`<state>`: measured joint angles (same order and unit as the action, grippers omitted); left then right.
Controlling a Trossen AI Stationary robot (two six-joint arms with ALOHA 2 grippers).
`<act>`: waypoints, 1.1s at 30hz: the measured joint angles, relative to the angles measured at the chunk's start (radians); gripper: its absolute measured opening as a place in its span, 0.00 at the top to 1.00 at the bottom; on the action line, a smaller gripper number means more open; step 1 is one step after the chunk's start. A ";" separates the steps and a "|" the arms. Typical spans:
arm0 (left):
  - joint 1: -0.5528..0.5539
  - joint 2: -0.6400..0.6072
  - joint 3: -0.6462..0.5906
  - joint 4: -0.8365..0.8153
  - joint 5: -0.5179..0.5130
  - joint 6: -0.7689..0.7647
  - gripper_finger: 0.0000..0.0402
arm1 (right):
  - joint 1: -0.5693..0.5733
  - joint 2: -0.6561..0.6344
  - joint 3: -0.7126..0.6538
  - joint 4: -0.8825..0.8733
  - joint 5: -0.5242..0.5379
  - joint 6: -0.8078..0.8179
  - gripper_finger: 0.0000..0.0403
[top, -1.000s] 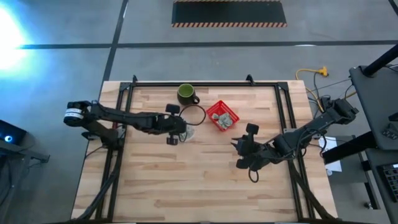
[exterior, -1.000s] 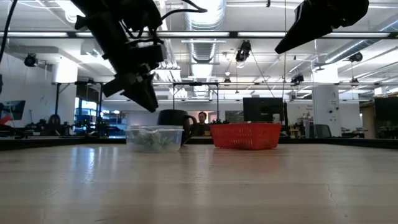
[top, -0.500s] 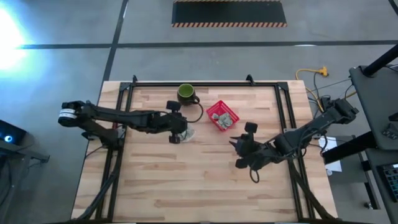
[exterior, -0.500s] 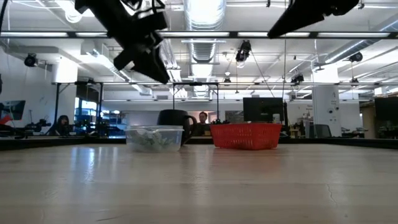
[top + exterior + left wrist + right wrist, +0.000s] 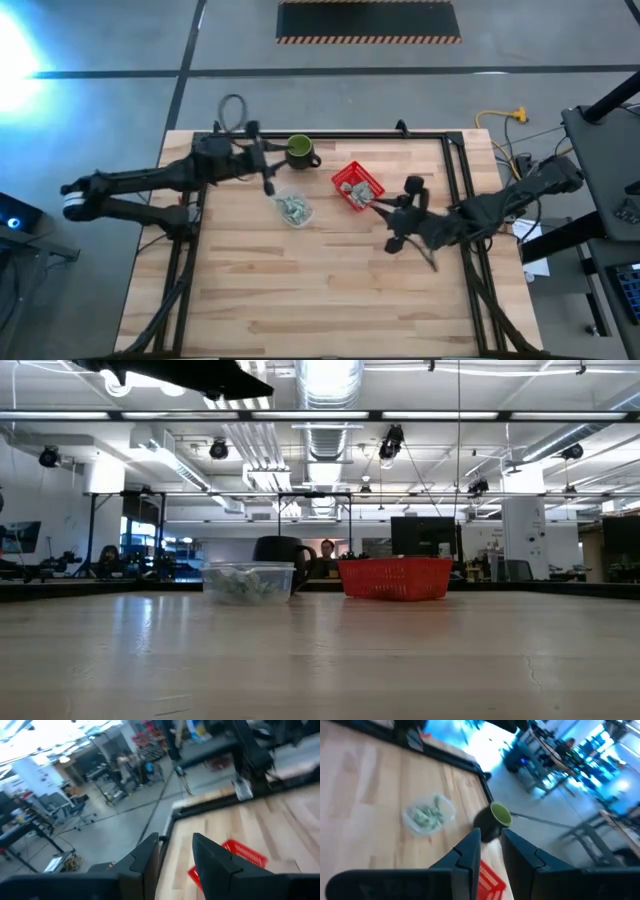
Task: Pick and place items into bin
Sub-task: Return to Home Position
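Note:
Several pale green-and-white items lie in a clear tub standing on the table; more items lie in the red bin. My left gripper hangs high near the table's far left, left of the dark green mug. It points level and is open, with bare wood showing through the gap. My right gripper hovers just right of the bin's near corner, aimed toward the mug. Whether it carries an item does not show.
The mug stands at the far edge, behind the tub and left of the bin. A black frame rail runs along the far edge. The near half of the table is bare wood.
My left gripper has risen from just above the tub, drawn back toward the far left and tipped from pointing down to level. My right gripper has risen and moved toward the bin. Tub, mug and bin have stayed put.

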<state>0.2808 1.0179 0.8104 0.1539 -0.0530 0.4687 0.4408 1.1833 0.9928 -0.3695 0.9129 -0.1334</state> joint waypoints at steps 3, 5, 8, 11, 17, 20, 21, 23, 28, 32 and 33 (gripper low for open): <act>0.012 -0.074 -0.032 -0.012 0.000 -0.061 0.74 | 0.001 -0.075 -0.009 0.000 -0.025 -0.009 0.83; 0.010 -0.117 -0.055 -0.035 0.010 -0.091 0.74 | 0.000 -0.127 -0.019 0.000 -0.025 -0.014 0.83; 0.010 -0.167 -0.106 -0.038 0.046 -0.136 0.74 | -0.002 -0.208 -0.044 0.003 -0.032 -0.020 0.83; 0.010 -0.217 -0.176 -0.036 0.061 -0.195 0.74 | -0.001 -0.297 -0.090 0.006 -0.111 -0.031 0.83; 0.008 -0.297 -0.296 0.014 0.072 -0.308 0.74 | -0.001 -0.496 -0.293 0.145 -0.269 -0.072 0.83; 0.006 -0.326 -0.346 0.014 0.082 -0.355 0.74 | -0.001 -0.594 -0.405 0.215 -0.274 -0.094 0.83; 0.006 -0.336 -0.368 0.014 0.085 -0.378 0.74 | -0.001 -0.623 -0.435 0.229 -0.274 -0.095 0.83; 0.000 -0.358 -0.414 0.027 0.089 -0.423 0.74 | -0.001 -0.686 -0.489 0.239 -0.279 -0.084 0.83; -0.074 -0.418 -0.572 0.244 0.089 -0.498 0.74 | -0.001 -0.842 -0.581 0.238 -0.311 -0.058 0.83; -0.146 -0.450 -0.674 0.441 0.064 -0.515 0.74 | 0.000 -0.913 -0.611 0.230 -0.401 -0.072 0.83; -0.162 -0.458 -0.695 0.456 0.046 -0.515 0.74 | 0.000 -0.924 -0.617 0.230 -0.412 -0.073 0.83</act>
<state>0.1187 0.5600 0.1158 0.6096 -0.0075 -0.0466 0.4404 0.2596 0.3758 -0.1393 0.5007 -0.2065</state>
